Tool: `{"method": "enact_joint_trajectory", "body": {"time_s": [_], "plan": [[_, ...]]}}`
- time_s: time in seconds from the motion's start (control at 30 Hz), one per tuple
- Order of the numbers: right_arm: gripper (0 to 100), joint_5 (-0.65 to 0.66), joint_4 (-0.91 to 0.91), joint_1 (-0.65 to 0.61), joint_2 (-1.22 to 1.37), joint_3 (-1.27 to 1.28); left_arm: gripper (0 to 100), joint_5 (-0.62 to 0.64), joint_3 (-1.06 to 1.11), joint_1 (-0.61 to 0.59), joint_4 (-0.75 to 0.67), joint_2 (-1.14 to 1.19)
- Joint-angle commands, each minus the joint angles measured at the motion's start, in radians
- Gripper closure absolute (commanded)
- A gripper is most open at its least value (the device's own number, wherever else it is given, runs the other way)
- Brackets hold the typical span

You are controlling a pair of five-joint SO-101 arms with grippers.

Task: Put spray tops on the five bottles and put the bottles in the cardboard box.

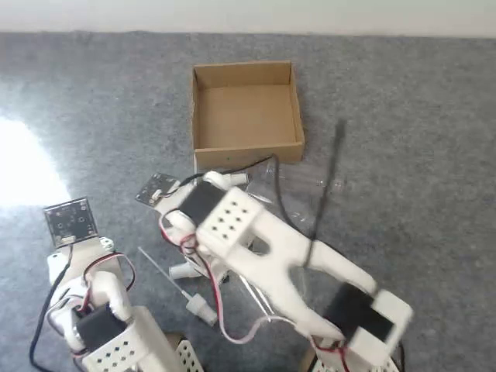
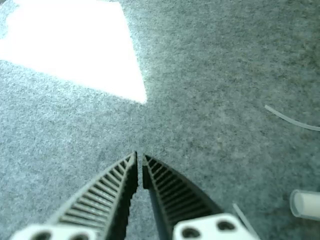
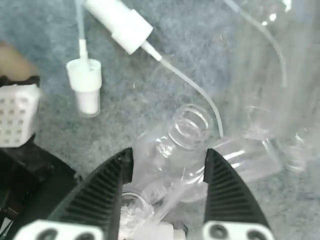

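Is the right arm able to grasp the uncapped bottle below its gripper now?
Probably yes: the right gripper is open and its fingers flank the uncapped bottle with nothing between, though other bottles lie close beside it.

Open brown cardboard box [image 1: 248, 153] upper centre, clear bottles [image 1: 301, 186] tipped over just below it, loose white spray tops [image 1: 203, 308] lower centre.

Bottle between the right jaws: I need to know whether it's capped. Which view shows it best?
Right wrist view: the bottle lies between the open jaws, threaded mouth bare. In the high view the right arm covers it, with clear plastic glinting alongside. The left wrist view faces carpet.
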Motion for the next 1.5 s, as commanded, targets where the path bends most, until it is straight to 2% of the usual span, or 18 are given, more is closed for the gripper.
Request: {"method": "enact_joint_trajectory", "body": {"time_s": [0.0,0.27,0.6,0.87,1.17,1.47], "plan": [[90.1,0.048,0.022,-0.008,-0.24,0.035,98,-0.006,-0.008,-0.002,-0.025,-0.015],[90.0,0.114,-0.027,-0.007,-0.576,0.173,98,-0.006,-0.008,-0.002,-0.025,-0.015],[89.8,0.172,-0.272,-0.007,-0.894,0.46,98,-0.006,-0.008,-0.002,-0.025,-0.015],[89.7,0.178,-0.509,-0.007,-1.069,0.71,98,-0.006,-0.007,-0.002,-0.025,-0.015],[89.7,0.178,-0.662,-0.007,-1.204,0.879,98,-0.006,-0.007,-0.002,-0.023,-0.015],[89.7,0.178,-0.792,0.171,-1.392,1.007,98,-0.002,-0.082,-0.002,-0.018,-0.015]]}}
